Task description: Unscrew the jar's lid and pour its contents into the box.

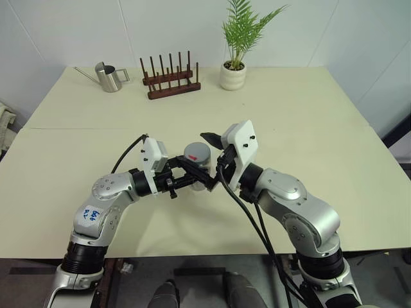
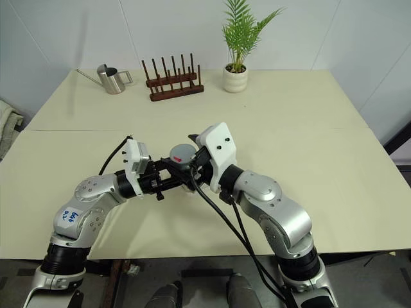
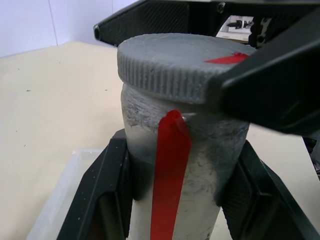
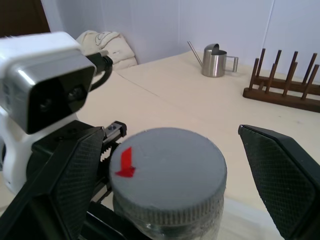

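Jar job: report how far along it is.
Done: the left gripper is shut on the jar, holding it above the box. In hand: the right gripper straddles the lid, open. Left: unscrewing the lid, still seated, and pouring.

Far edge of the table [image 1: 321,128], as I see it.
Watering can [image 1: 110,77], wooden peg rack [image 1: 171,82], potted plant [image 1: 235,58], left to right.

lid [image 4: 167,172]: grey, ribbed rim, red mark on top. jar [image 3: 185,165]: cloudy grey wall, perhaps clear beneath, with a red stripe down it. my fingers [image 3: 100,200]: black, finely textured. table [image 1: 321,128]: pale cream. watering can [image 1: 110,77]: silver. rack [image 1: 171,82]: dark reddish brown.
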{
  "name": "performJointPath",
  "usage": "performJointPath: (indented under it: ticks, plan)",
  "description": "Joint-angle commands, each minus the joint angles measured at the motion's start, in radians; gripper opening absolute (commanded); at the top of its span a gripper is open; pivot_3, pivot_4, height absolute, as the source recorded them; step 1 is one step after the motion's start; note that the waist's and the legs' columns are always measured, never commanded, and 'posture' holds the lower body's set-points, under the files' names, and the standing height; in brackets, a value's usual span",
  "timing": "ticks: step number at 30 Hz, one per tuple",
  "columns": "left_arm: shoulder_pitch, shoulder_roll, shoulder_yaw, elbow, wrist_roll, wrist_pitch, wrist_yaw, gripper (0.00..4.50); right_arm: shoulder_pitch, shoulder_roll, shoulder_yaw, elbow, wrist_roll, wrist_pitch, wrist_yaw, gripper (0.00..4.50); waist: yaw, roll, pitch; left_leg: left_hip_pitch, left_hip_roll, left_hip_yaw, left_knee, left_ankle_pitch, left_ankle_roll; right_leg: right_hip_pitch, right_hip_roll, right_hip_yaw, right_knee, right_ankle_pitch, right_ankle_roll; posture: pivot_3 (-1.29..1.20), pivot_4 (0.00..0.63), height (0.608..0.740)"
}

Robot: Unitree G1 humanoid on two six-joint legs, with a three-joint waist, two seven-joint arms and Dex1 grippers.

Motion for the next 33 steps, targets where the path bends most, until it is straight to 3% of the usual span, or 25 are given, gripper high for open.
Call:
performJointPath:
  ticks: [1,4,8,9,15,23,33]
  plan:
    - [-0.023,-0.006,0.002,-0.004,0.002,-0.021,-0.008,1.88,-0.016,0.003,-0.007,-0.023,0.003,-0.017,0.015,4.50,0.000,0.000,0.000,0.000,0.000,0.000,0.000,0.000,0.000,0.000,0.000,0.000,0.000,0.000,0.000,0.00,0.150,0.740]
    - [-0.031,-0.008,0.002,0.006,0.007,-0.025,-0.008,1.88,-0.019,0.000,-0.007,-0.020,0.009,-0.010,0.026,3.90,0.000,0.000,0.000,0.000,0.000,0.000,0.000,0.000,0.000,0.000,0.000,0.000,0.000,0.000,0.000,0.00,0.150,0.740]
    - [-0.034,-0.010,0.004,0.011,0.010,-0.028,-0.008,1.88,-0.024,0.003,-0.010,-0.017,0.004,-0.016,0.029,2.63,0.000,0.000,0.000,0.000,0.000,0.000,0.000,0.000,0.000,0.000,0.000,0.000,0.000,0.000,0.000,0.00,0.150,0.740]
    - [-0.032,-0.009,0.005,0.010,0.009,-0.027,-0.010,1.88,-0.027,0.004,-0.011,-0.018,0.004,-0.022,0.033,2.57,0.000,0.000,0.000,0.000,0.000,0.000,0.000,0.000,0.000,0.000,0.000,0.000,0.000,0.000,0.000,0.00,0.150,0.740]
    - [-0.035,0.007,0.016,0.021,-0.013,-0.018,-0.046,1.88,-0.043,-0.024,-0.023,-0.033,0.049,-0.024,0.108,2.57,0.001,0.000,0.000,0.000,0.000,0.000,0.000,0.000,0.000,0.000,0.000,-0.001,0.000,0.000,0.000,0.00,0.150,0.740]
    - [-0.089,0.043,0.025,0.099,-0.071,-0.007,-0.208,1.88,-0.080,-0.136,-0.015,-0.035,0.143,-0.045,0.359,2.57,0.000,0.000,0.000,0.000,0.000,0.000,0.000,0.000,0.000,0.000,0.000,-0.001,0.000,0.000,0.000,0.00,0.150,0.740]
    - [-0.182,0.080,0.001,0.252,-0.043,-0.067,-0.403,1.88,-0.135,-0.173,-0.006,0.033,0.158,-0.101,0.530,2.57,-0.001,0.000,0.000,-0.001,0.000,-0.001,0.000,0.000,0.000,0.000,0.000,-0.002,0.000,0.000,0.000,0.00,0.150,0.740]
